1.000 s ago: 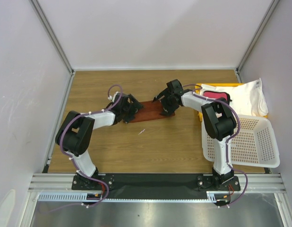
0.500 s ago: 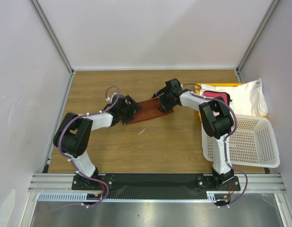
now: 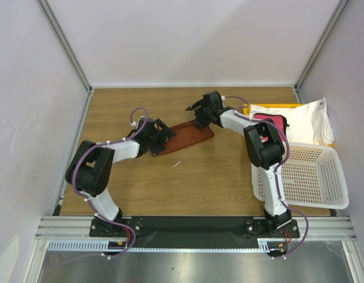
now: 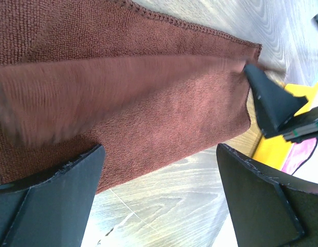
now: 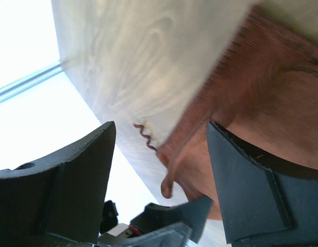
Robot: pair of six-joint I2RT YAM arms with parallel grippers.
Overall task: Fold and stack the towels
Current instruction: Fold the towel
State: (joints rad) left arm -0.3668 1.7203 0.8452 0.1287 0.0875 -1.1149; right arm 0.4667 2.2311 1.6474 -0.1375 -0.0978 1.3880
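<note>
A reddish-brown towel [image 3: 187, 137] lies as a folded strip, slightly skewed, on the wooden table [image 3: 199, 177]. My left gripper [image 3: 164, 137] stands open at its left end. In the left wrist view the towel [image 4: 123, 92] fills the upper part, and the left gripper [image 4: 159, 175] has the towel's front edge and bare wood between its fingers. My right gripper [image 3: 197, 117] is at the strip's far right corner. That gripper [image 5: 161, 154] is open, with the towel's curled corner [image 5: 195, 159] between its fingers and against the right one. A magenta-pink towel [image 3: 270, 120] and a white towel [image 3: 311, 121] lie at the right.
A yellow tray [image 3: 250, 110] under the pink and white towels stands at the back right. A white perforated basket [image 3: 314, 177] sits right of the right arm's base. A small pale scrap [image 3: 176, 163] lies on the wood in front of the strip.
My right gripper has moved toward the back and left, its jaws narrowing a little. The towel's right end has swung backward with it. The left gripper has barely shifted.
</note>
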